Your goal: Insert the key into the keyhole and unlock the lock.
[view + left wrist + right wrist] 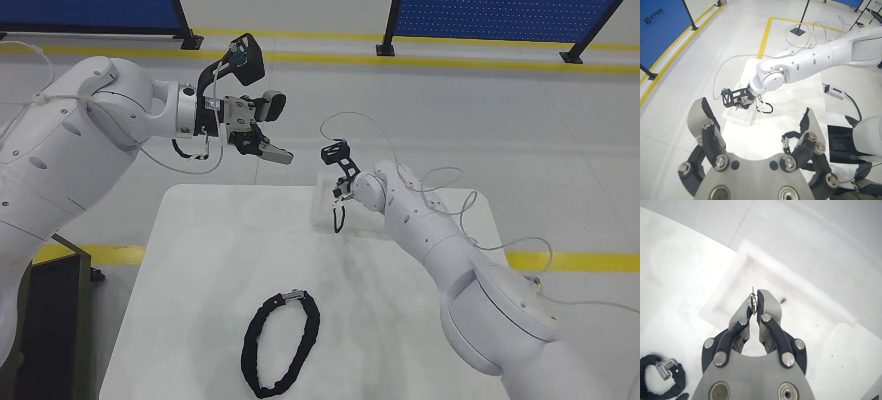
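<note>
Right wrist view: R claw (755,293) pinches key (752,302) over white tray (761,262); L claw (755,105) wide open, empty, raised.

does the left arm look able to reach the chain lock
Probably yes: the left gripper is open, the chain lock lies uncovered, and the right gripper is over the foam tray.

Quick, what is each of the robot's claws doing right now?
Left gripper: open, holding nothing.
Right gripper: closed on the key, above the white tray.
</note>
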